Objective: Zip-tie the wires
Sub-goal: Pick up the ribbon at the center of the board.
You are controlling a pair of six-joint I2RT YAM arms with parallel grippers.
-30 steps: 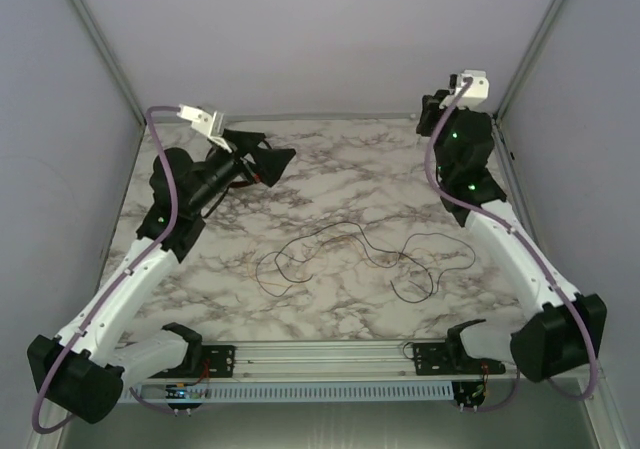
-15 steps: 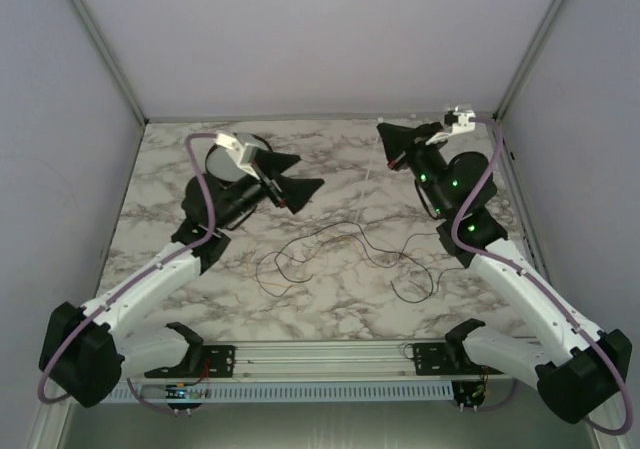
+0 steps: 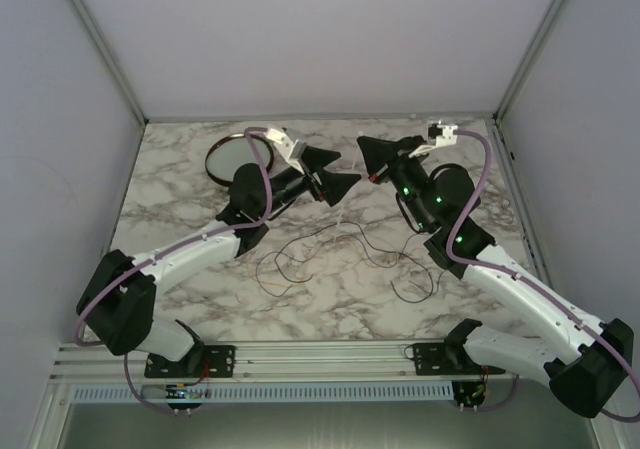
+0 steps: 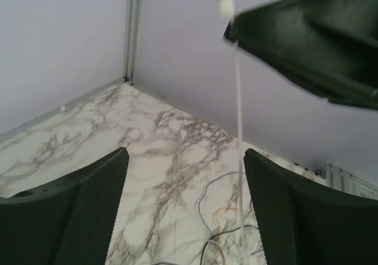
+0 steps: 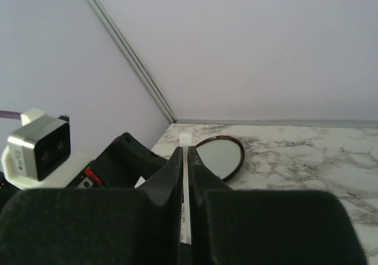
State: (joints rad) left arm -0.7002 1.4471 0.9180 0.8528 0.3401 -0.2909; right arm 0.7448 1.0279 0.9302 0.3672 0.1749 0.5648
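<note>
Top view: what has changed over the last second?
Both arms swung in from the far corners toward the middle. The left gripper, open, and the right gripper now face each other tip to tip, raised off the table. The right gripper is shut on the zip tie, which hangs just ahead of the left jaws. Nothing was picked up or released. The wires lie as before.

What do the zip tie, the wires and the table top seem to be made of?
Zip tie: probably plastic, white and smooth; a thin flat strip with a small block head.
Wires: likely insulated strands, dark and dull; they lie in loose loops.
Table top: marble look, white with grey veins; whether it is real stone or a printed surface cannot be told.
</note>
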